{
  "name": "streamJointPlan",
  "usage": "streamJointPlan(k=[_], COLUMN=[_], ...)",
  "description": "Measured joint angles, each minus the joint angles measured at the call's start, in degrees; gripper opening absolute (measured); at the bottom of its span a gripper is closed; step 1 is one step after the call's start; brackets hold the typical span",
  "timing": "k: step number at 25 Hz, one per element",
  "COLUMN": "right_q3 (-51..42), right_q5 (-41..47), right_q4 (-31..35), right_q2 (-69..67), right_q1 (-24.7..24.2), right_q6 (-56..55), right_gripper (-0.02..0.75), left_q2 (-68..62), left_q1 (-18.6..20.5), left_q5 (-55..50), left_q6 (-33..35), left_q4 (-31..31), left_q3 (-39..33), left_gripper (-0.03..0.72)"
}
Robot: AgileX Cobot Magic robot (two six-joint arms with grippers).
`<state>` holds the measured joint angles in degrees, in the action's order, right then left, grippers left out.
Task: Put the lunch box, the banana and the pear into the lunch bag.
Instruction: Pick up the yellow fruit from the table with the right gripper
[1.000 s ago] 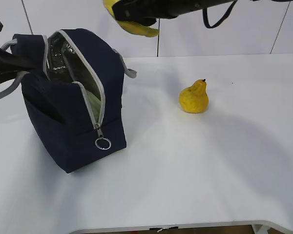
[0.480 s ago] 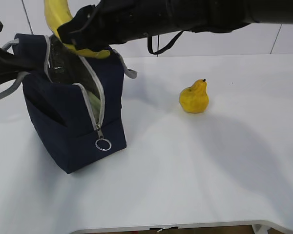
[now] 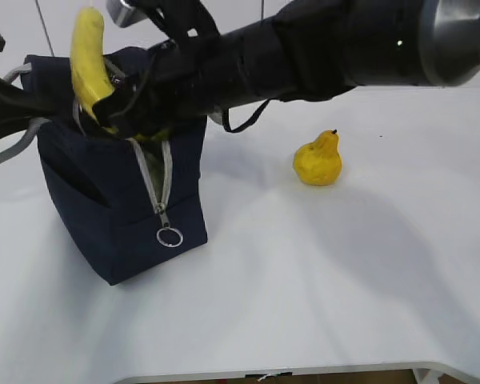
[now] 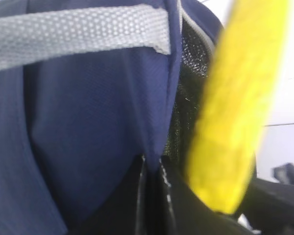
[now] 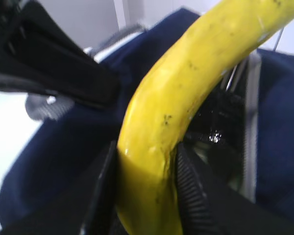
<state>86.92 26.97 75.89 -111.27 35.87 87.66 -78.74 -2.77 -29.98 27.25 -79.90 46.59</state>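
1. Right end effector (image 5: 147,196) clamped on the banana (image 5: 186,112), pads pressing its lower part from 9 and 3 o'clock in the right wrist view.
2. Banana (image 3: 90,60) standing nearly upright, rising toward 12 o'clock from the right end effector (image 3: 124,120), over the open top of the lunch bag (image 3: 112,200).
3. Lunch bag at 9 o'clock on the white tabletop (image 3: 320,280), zipper parted, metal ring pull (image 3: 169,237) hanging at its front corner.
4. Left end effector (image 4: 152,196) closed tight, pinching the navy fabric edge of the lunch bag (image 4: 88,122) just below a grey strap handle (image 4: 78,29); banana (image 4: 235,107) blurred at 3 o'clock from it.
5. Pear (image 3: 318,160) resting upright on the tabletop at 3 o'clock from the bag, well apart from both end effectors, stem up.
6. Lunch box: not made out in any view.
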Motion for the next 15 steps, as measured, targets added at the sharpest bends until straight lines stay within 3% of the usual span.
streamJointPlan(k=[15], right_q3=[0.6], right_q5=[1.1], right_q4=[-11.2], right_q2=[-4.2], right_q1=[0.3], right_q6=[0.1], right_gripper=[0.297], left_q2=[0.0], left_q1=[0.0], left_q5=[-0.4], left_q6=[0.0], left_q4=[0.0], left_q3=[0.0], left_gripper=[-0.013])
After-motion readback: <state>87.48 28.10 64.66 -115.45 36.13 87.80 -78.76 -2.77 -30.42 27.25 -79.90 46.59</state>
